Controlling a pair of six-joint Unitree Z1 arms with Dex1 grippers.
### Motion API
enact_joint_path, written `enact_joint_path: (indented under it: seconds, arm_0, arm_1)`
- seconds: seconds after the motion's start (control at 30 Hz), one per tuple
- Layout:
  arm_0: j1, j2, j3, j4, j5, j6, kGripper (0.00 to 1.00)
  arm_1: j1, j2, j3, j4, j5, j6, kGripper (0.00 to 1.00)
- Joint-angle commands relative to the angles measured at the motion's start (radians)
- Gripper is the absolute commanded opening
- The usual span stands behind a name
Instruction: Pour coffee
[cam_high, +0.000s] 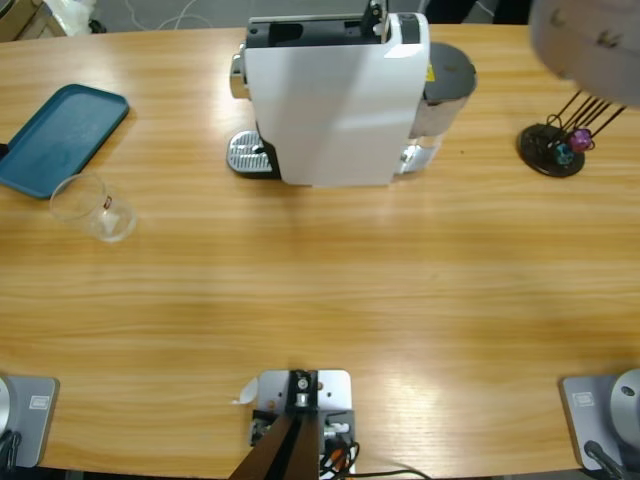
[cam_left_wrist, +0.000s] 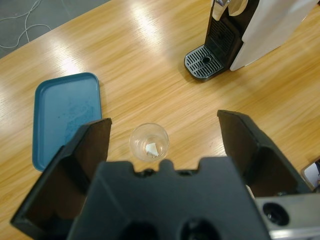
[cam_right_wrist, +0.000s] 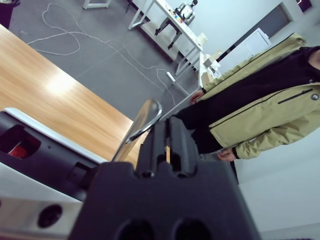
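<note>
jaws of the left gripper (cam_left_wrist: 165, 150) spread wide, hovering above the glass tumbler (cam_left_wrist: 149, 142), nothing held; tumbler stands near the table's (cam_high: 330, 290) left end, just beside the blue tray (cam_high: 62, 135), looks empty, no coffee visible in it; right gripper (cam_right_wrist: 167, 142) jaws pressed together at the coffee machine's (cam_high: 335, 95) chrome lever (cam_right_wrist: 140, 127) by the far edge; person behind; likely step: working the machine's lever; next: descend, clamp tumbler, carry to drip grate (cam_left_wrist: 202, 62)
</note>
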Motion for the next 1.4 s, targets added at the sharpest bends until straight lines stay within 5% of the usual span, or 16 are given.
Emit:
enact_joint_path:
  seconds: [0.03, 1.4]
  arm_0:
    - [-0.01, 0.02, 0.034, -0.01, -0.007, 0.006, 0.913]
    - [-0.03, 0.009, 0.035, -0.01, -0.01, 0.005, 0.914]
  arm_1:
    - [0.031, 0.088, 0.0, -0.006, 0.01, 0.033, 0.0]
    - [0.058, 0.332, -0.14, 0.128, 0.199, 0.221, 0.0]
